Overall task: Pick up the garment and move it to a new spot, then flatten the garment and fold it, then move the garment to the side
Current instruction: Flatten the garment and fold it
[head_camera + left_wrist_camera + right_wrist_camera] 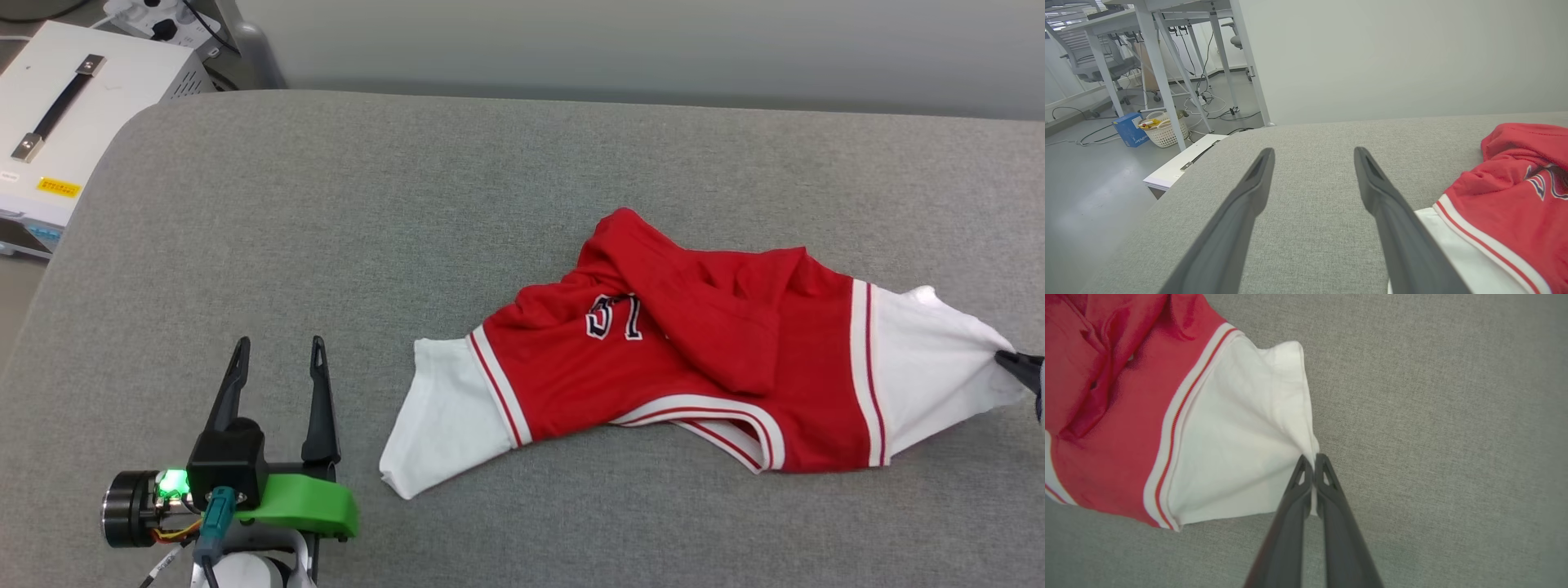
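We see the red jersey T-shirt (694, 367) lying crumpled on the grey fabric-covered table (367, 188), on the table's right half, with its number print partly showing. One sleeve points toward the table's middle, the other toward its right side. Our right gripper (1312, 458) is pinched tight on the edge of that right-hand white sleeve (1241, 428), the cloth creased at the tips. Our left gripper (279, 343) hangs over the table's near left part, fingers spread wide, holding nothing.
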You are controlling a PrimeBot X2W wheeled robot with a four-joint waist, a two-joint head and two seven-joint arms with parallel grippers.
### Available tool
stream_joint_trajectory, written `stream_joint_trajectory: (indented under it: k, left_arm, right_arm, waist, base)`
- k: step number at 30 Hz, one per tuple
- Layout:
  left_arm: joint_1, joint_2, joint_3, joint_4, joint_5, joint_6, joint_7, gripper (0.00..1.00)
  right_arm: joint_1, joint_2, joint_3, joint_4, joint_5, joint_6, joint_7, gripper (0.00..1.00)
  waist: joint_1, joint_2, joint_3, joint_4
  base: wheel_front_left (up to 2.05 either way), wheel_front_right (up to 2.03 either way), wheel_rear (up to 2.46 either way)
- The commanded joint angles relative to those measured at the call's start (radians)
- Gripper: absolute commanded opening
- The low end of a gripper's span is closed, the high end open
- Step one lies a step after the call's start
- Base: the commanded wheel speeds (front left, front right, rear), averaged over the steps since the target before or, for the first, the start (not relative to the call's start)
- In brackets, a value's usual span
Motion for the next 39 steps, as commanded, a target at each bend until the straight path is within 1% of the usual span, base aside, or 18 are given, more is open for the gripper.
stream_joint_trajectory:
  k: [1,4,6,8,11,16,17,18,19,20,21,22,23,25,28,32,36,39]
  left_arm:
    - [0.020,-0.010,0.004,0.003,0.013,-0.007,-0.006,1.00]
    - [0.023,-0.015,0.007,0.006,0.020,-0.013,-0.006,1.00]
    - [0.022,-0.018,0.008,0.008,0.023,-0.017,-0.006,1.00]
    - [0.019,-0.022,0.006,0.011,0.027,-0.021,-0.006,1.00]
    - [0.008,-0.028,0.000,0.018,0.033,-0.031,-0.006,1.00]
    - [-0.002,-0.028,-0.004,0.029,0.040,-0.043,-0.006,1.00]
    - [-0.002,-0.028,-0.003,0.031,0.040,-0.044,-0.006,1.00]
    - [-0.002,-0.027,-0.001,0.033,0.040,-0.045,-0.006,1.00]
    - [-0.001,-0.026,0.001,0.035,0.040,-0.047,-0.006,1.00]
    - [0.000,-0.018,0.004,0.038,0.041,-0.057,-0.006,1.00]
    - [-0.006,-0.003,0.011,0.038,0.041,-0.069,-0.006,1.00]
    - [-0.009,0.002,0.013,0.039,0.039,-0.076,-0.006,1.00]
    - [-0.031,0.030,0.016,0.037,0.037,-0.108,-0.006,1.00]
    - [-0.054,0.050,0.018,0.039,0.035,-0.130,-0.006,1.00]
    - [-0.104,0.086,0.012,0.054,0.036,-0.167,-0.006,1.00]
    - [-0.187,0.134,-0.011,0.070,0.035,-0.205,-0.006,1.00]
    - [-0.280,0.177,-0.057,0.107,0.011,-0.229,0.001,1.00]
    - [-0.356,0.216,-0.121,0.136,-0.033,-0.237,0.062,1.00]
  right_arm:
    - [0.020,-0.012,-0.019,-0.004,0.010,-0.001,0.003,0.00]
    - [0.037,-0.022,-0.062,0.007,0.015,-0.001,0.013,0.00]
    - [0.050,-0.014,-0.087,0.031,0.008,-0.001,0.021,0.00]
    - [0.065,0.008,-0.101,0.068,-0.002,-0.001,0.034,0.00]
    - [0.085,0.058,-0.112,0.145,-0.018,-0.001,0.032,0.00]
    - [0.091,0.129,-0.117,0.239,-0.048,-0.001,-0.031,0.00]
    - [0.089,0.139,-0.121,0.251,-0.058,-0.001,-0.061,0.15]
    - [0.089,0.145,-0.120,0.258,-0.064,-0.001,-0.082,0.21]
    - [0.088,0.150,-0.119,0.262,-0.073,-0.001,-0.113,0.44]
    - [0.089,0.147,-0.127,0.265,-0.106,-0.001,-0.222,1.00]
    - [0.094,0.141,-0.140,0.250,-0.166,-0.001,-0.362,1.00]
    - [0.098,0.142,-0.147,0.243,-0.182,-0.001,-0.397,1.00]
    - [0.109,0.155,-0.195,0.210,-0.255,-0.001,-0.537,1.00]
    - [0.121,0.172,-0.228,0.176,-0.307,-0.001,-0.611,1.00]
    - [0.152,0.226,-0.296,0.107,-0.369,-0.001,-0.672,1.00]
    - [0.215,0.311,-0.391,-0.009,-0.483,-0.001,-0.699,1.00]
    - [0.308,0.423,-0.475,-0.144,-0.589,-0.001,-0.705,1.00]
    - [0.368,0.484,-0.506,-0.223,-0.649,-0.001,-0.699,1.00]
  waist:
    - [0.0000,-0.0001,0.000,0.001]
    - [0.0000,-0.0001,0.002,0.002]
    - [0.0000,-0.0001,0.005,0.004]
    - [0.0000,-0.0001,0.009,0.007]
    - [0.0000,-0.0001,0.015,0.017]
    - [0.0000,-0.0001,0.014,0.022]
    - [0.0000,-0.0001,0.011,0.022]
    - [0.0000,-0.0001,0.008,0.021]
    - [0.0000,-0.0001,0.002,0.018]
    - [0.0000,-0.0001,-0.017,0.012]
    - [0.0000,-0.0001,-0.037,-0.001]
    - [0.0000,-0.0001,-0.041,-0.005]
    - [0.0000,-0.0001,-0.054,-0.019]
    - [0.0000,-0.0001,-0.059,-0.030]
    - [0.0000,-0.0001,-0.061,-0.043]
    - [0.0000,-0.0001,-0.059,-0.053]
    - [0.0000,-0.0001,-0.053,-0.057]
    - [0.0000,-0.0001,-0.047,-0.060]
  base:
    - [0.00,0.00,0.00]
    - [0.00,0.00,0.00]
    - [0.00,0.00,0.00]
    - [0.00,0.00,0.00]
    - [0.00,0.00,0.00]
    - [0.00,0.00,0.00]
    - [0.00,0.00,0.00]
    - [0.00,0.00,0.00]
    - [0.00,0.00,0.00]
    - [0.00,0.00,0.00]
    - [0.00,0.00,0.00]
    - [0.00,0.00,0.00]
    - [0.00,0.00,0.00]
    - [0.00,0.00,0.00]
    - [0.00,0.00,0.00]
    - [0.00,0.00,0.00]
    - [0.00,0.00,0.00]
    - [0.00,0.00,0.00]
